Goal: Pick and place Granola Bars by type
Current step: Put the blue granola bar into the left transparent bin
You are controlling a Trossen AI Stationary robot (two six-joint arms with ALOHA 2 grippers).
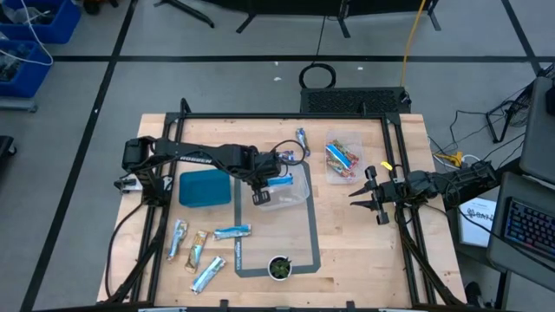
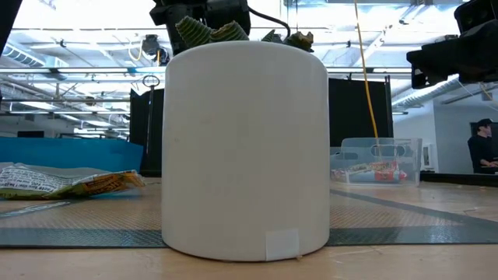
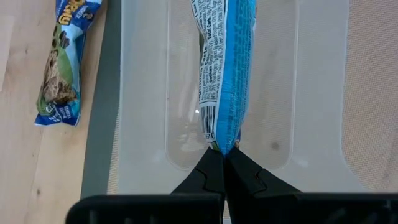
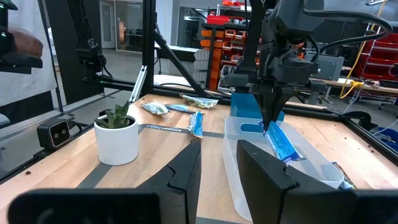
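My left gripper (image 1: 260, 196) hangs over a clear tray (image 1: 299, 201) at the table's middle, shut on a bright blue bar (image 1: 279, 184). My right gripper (image 1: 371, 196) waits open near the right edge, touching nothing. A second clear tray (image 1: 329, 173) toward the far right holds blue and orange-red bars (image 1: 342, 158). Two bars lie close together on the wood beyond the middle tray. Several more bars (image 1: 198, 251) lie flat on the table's near left. My left gripper pinches the bright blue bar by the crimped end of its wrapper (image 3: 222, 147) between its two fingers (image 3: 205, 177). The fingers come from above, pointing down, in line with the bar's length. The bar slants down into the clear tray (image 4: 283, 144); I cannot tell whether its far end touches the tray's floor.
A teal rectangular bin stands left of the middle tray. A white pot with a small green plant (image 1: 279, 267) stands near the front edge, on a grey mat outline (image 1: 314, 234). Black frame rails (image 1: 401, 139) run along the table's sides.
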